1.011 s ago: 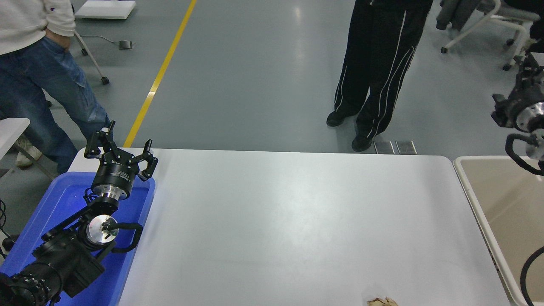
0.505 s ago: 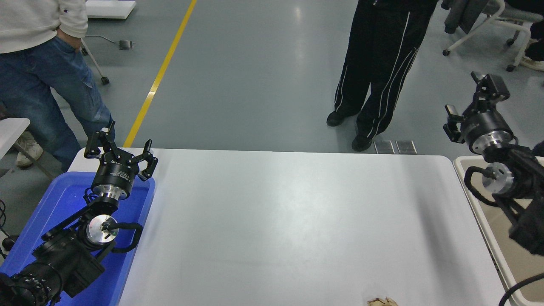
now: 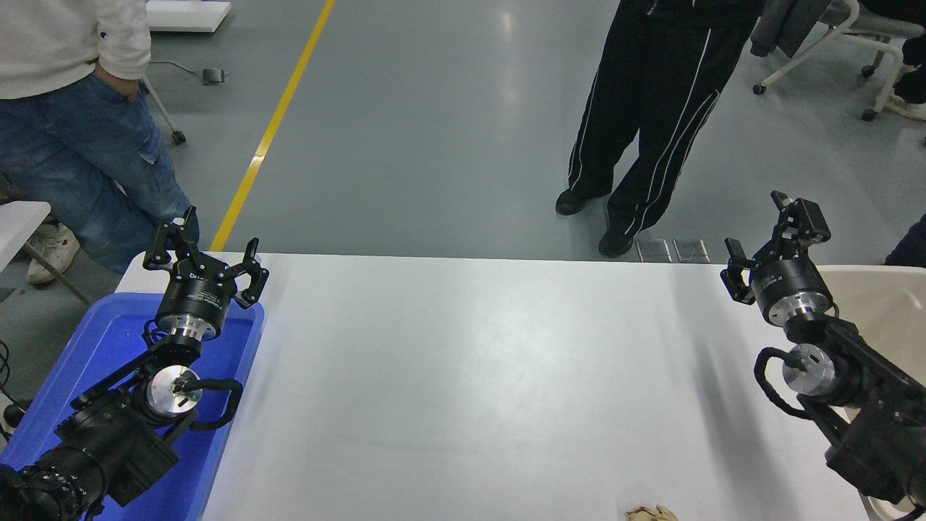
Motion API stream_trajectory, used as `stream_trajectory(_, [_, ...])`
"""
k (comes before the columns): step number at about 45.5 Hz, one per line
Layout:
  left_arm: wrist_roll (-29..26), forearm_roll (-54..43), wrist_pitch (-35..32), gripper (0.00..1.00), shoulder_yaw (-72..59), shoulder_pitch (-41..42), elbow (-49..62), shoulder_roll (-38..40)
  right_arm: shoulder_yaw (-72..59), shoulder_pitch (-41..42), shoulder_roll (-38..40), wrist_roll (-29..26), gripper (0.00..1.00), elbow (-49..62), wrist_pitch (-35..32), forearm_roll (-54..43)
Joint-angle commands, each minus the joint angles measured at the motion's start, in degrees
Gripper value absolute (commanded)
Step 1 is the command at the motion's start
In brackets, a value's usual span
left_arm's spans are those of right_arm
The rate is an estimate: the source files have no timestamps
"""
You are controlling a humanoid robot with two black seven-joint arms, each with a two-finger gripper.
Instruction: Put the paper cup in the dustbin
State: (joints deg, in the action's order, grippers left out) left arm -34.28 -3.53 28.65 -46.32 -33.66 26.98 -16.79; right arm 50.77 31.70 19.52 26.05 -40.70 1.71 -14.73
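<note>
The paper cup is out of view. The beige dustbin (image 3: 886,304) stands beside the table's right end, largely hidden behind my right arm. My right gripper (image 3: 770,242) is open and empty above the table's far right corner, at the dustbin's left rim. My left gripper (image 3: 206,250) is open and empty, parked over the far end of the blue tub at the lower left.
A bright blue tub (image 3: 94,347) sits at the table's left end. A small crumpled brownish scrap (image 3: 651,514) lies at the white table's (image 3: 470,376) front edge. Two people stand beyond the far side, one in jeans (image 3: 87,159), one in black trousers (image 3: 644,123).
My right arm has swung in from the right edge, leftward and down, from over the dustbin to the table's far right corner. The left arm has not moved.
</note>
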Motion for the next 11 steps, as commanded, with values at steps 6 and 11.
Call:
stream_trajectory(6, [0.0,0.0,0.0,1.0,0.1,0.0,0.0,0.0,0.6,-1.0,-0.5,0.2,0.99,0.3,-0.3,0.0])
stream_trajectory(11, [0.0,0.0,0.0,1.0,0.0,0.0,0.0,0.0,0.6,-0.9,-0.3,0.3,0.99,0.4,-0.3,0.0])
